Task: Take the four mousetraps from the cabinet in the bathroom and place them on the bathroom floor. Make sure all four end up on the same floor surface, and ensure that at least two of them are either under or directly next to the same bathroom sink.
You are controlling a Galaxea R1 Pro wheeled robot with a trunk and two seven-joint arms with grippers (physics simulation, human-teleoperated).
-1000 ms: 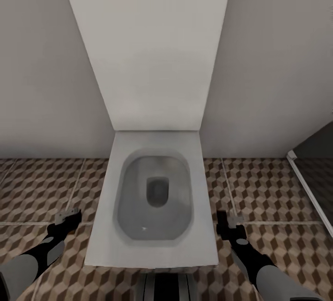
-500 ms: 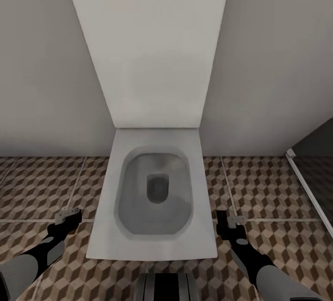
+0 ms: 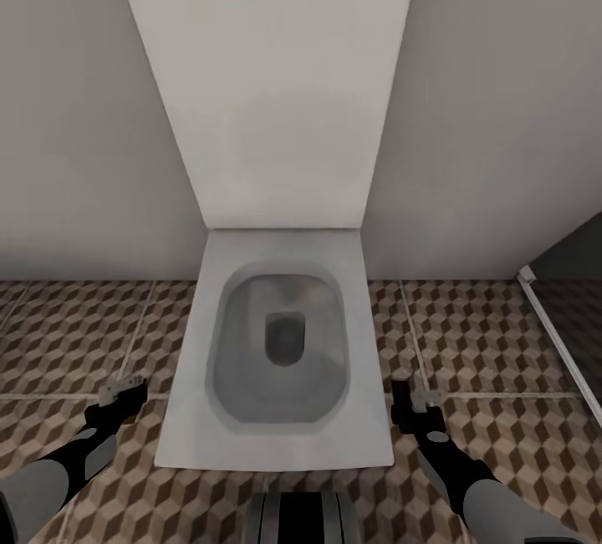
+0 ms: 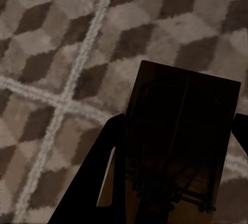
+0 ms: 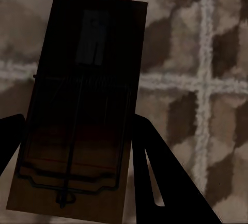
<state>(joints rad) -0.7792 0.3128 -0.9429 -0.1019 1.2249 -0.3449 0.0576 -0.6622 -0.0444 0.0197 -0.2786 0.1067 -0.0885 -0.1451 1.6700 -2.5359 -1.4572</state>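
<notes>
While facing toilet (image 3: pixel 280 352), left end effector (image 4: pixel 170 182) grips mousetrap (image 4: pixel 181 141), right end effector (image 5: pixel 77 167) grips second mousetrap (image 5: pixel 82 105); neither on bathroom floor (image 3: pixel 75 327) yet; no sink visible.

Three cameras over a bathroom floor

The head view looks steeply down from above at the toilet (image 3: pixel 280 352) against the wall and the cube-patterned floor tiles (image 3: pixel 485 343). Each wrist view looks down along its fingers, close over a held mousetrap (image 4: pixel 181 141) (image 5: pixel 82 105); all share those tiles.

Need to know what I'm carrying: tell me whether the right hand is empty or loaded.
Loaded. In the right wrist view, the right hand is shut on a mousetrap, its fingers flanking the board above the bathroom floor.
</notes>
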